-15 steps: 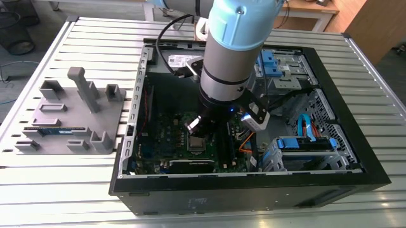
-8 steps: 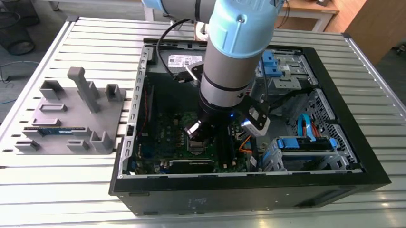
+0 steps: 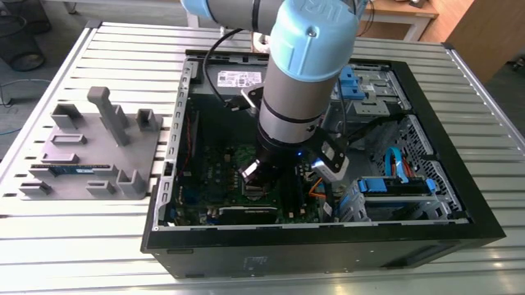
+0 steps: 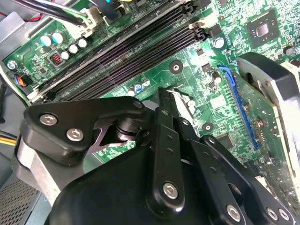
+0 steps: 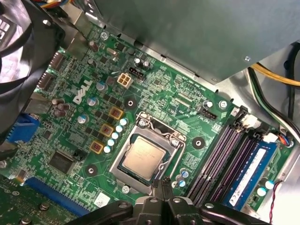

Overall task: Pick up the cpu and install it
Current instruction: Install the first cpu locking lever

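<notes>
The cpu (image 5: 144, 158) is a small square chip with a dull silver top. It lies flat inside the silver socket frame (image 5: 123, 149) on the green motherboard (image 5: 70, 140). In the first wrist view my gripper (image 5: 163, 185) hovers just beside the socket's edge, its two black fingers pressed together with nothing between them. The second wrist view shows the same closed fingers (image 4: 166, 122) above the board near the dark memory slots (image 4: 126, 51). In the exterior view the gripper (image 3: 256, 181) reaches down into the open computer case (image 3: 328, 246).
A blue memory stick (image 5: 248, 173) sits in a slot beside the socket. Cables (image 5: 272, 79) and a grey metal housing (image 5: 197, 33) crowd one side. A grey fixture (image 3: 90, 153) with another memory stick (image 3: 72, 169) lies on the slatted table at the exterior view's left.
</notes>
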Controlling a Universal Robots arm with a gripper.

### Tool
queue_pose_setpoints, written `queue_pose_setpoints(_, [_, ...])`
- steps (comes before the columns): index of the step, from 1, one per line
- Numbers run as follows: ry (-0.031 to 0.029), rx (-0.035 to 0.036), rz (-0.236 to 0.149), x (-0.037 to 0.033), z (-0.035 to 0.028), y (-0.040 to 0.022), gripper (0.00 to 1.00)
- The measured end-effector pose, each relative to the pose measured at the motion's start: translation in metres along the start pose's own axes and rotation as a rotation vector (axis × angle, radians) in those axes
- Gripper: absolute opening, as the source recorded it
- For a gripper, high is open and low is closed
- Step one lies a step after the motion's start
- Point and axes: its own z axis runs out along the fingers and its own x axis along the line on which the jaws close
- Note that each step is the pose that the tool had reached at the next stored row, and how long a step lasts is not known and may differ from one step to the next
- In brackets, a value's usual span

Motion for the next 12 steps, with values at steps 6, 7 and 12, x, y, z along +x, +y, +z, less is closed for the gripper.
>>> queue_pose_setpoints(6, [-0.0003, -0.0002, 0.004, 0.0007, 0.0061, -0.0020, 0.11])
queue_pose_setpoints(7, [-0.0003, -0.0002, 0.005, 0.0009, 0.0069, -0.0023, 0.11])
queue_pose_setpoints(12, [-0.0002, -0.0001, 0.007, 0.0014, 0.0105, -0.0033, 0.11])
